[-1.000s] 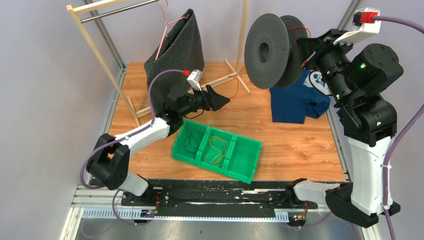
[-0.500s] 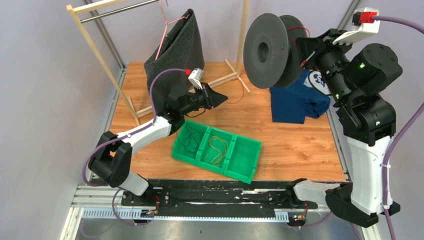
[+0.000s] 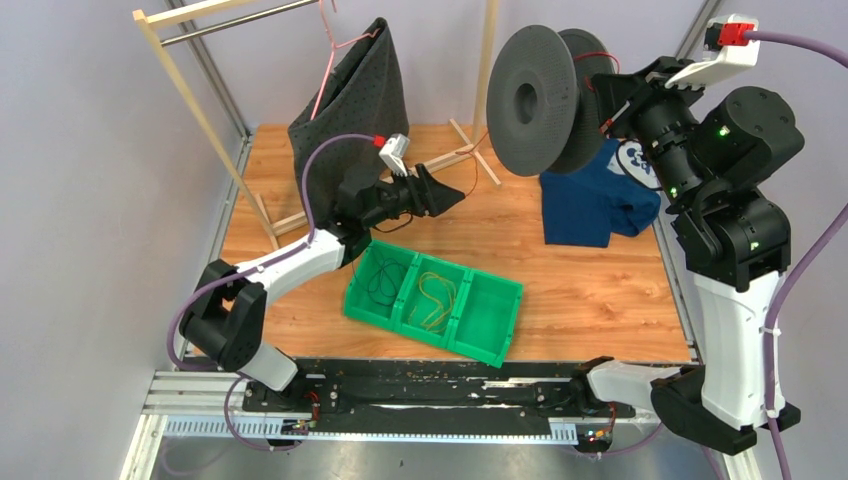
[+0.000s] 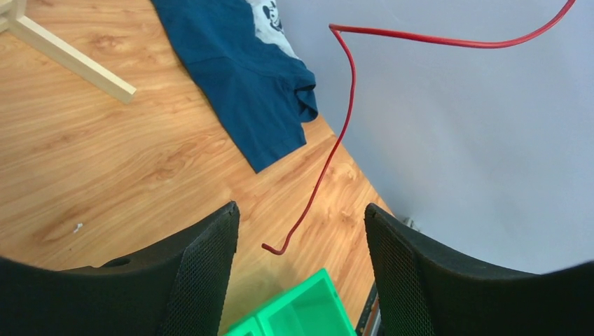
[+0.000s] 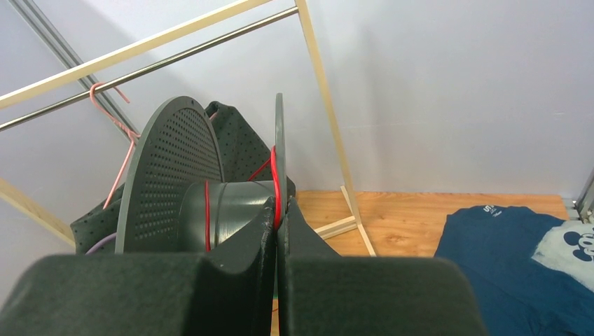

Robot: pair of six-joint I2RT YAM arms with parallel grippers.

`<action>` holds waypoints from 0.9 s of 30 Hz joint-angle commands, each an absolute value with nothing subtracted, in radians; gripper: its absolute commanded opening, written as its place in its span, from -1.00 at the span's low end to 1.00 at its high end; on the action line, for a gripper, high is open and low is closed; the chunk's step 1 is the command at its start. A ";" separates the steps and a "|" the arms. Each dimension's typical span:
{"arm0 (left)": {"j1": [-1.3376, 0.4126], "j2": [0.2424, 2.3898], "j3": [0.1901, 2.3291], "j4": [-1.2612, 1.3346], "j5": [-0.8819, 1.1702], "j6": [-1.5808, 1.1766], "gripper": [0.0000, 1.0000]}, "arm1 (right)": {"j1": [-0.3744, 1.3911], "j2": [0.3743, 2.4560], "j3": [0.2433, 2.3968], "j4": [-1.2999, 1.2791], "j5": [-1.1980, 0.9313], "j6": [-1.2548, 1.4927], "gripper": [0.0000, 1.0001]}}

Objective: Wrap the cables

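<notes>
Dangling between the left fingers [image 4: 203, 273], which are spread wide and touch nothing, the red cable [image 4: 328, 161] climbs steeply from its hooked loose end, then bends off rightward. Only the right wrist view shows its turns on the hub of the spool [image 5: 175, 175], just beyond the right fingers [image 5: 238, 273], clamped narrow on the spool's thin flange. Only the overhead view shows the yellow cable [image 3: 435, 293] and dark cable [image 3: 381, 282] in the green bin [image 3: 487, 335] near the left fingers.

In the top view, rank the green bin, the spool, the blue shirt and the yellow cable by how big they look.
1. bin and spool: about alike; the spool sits raised, nearer the camera, so I won't rank them.
2. shirt, partly hidden.
3. yellow cable, smallest.
</notes>
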State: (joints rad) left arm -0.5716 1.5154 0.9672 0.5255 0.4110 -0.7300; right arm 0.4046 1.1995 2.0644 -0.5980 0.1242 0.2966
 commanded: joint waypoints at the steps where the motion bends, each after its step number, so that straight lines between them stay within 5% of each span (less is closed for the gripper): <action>1: -0.575 1.530 0.982 0.526 0.424 -0.713 0.37 | 0.412 1.177 2.062 -0.498 0.127 0.317 -0.98; 17: -0.604 1.603 1.002 0.599 0.472 -0.779 0.17 | 0.413 1.171 2.057 -0.497 0.129 0.315 -0.98; 22: -0.605 1.602 1.006 0.609 0.462 -0.784 -0.20 | 0.413 1.168 2.057 -0.497 0.132 0.315 -0.98; 27: -0.606 1.592 1.013 0.584 0.440 -0.771 -0.84 | 0.413 1.169 2.057 -0.497 0.133 0.313 -0.98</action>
State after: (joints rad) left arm -0.5999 1.5951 0.9783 0.5770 0.4580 -0.7925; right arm 0.4042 1.1934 2.0491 -0.5941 0.1242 0.2962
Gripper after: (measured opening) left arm 0.183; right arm 0.048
